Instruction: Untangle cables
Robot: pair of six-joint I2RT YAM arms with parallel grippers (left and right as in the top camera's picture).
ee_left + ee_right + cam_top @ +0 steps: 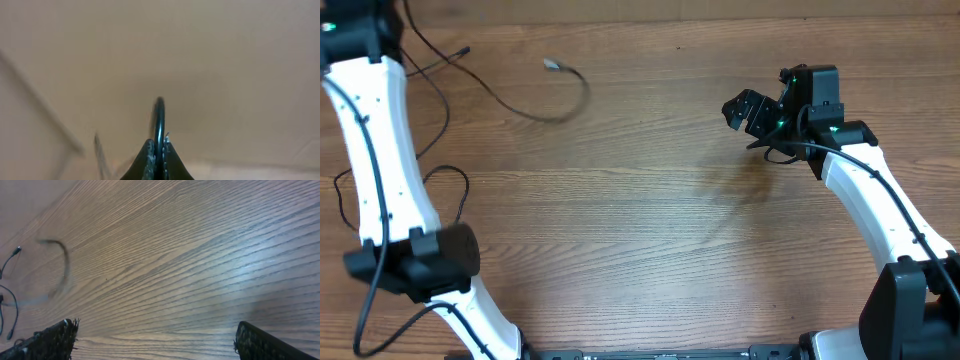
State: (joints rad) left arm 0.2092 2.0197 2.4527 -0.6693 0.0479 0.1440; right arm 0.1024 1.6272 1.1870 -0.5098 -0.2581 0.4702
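Two thin black cables lie at the table's far left. One cable (445,58) ends in a small plug near the left arm. The other cable (575,100) looks blurred; it curves round from a metallic plug (552,65). My left gripper (158,156) is shut on a black cable (159,115), which stands up between the pads. My right gripper (740,110) hovers open over bare wood at the right, nothing between its fingers (55,340). The right wrist view shows the blurred cable (64,260) and a plug (17,250) far off to its left.
The left arm's white link (380,160) runs down the left edge, with its own thicker black wire looping beside it (455,185). The right arm (880,200) reaches in from the bottom right. Wooden tabletop (650,230) lies between the arms.
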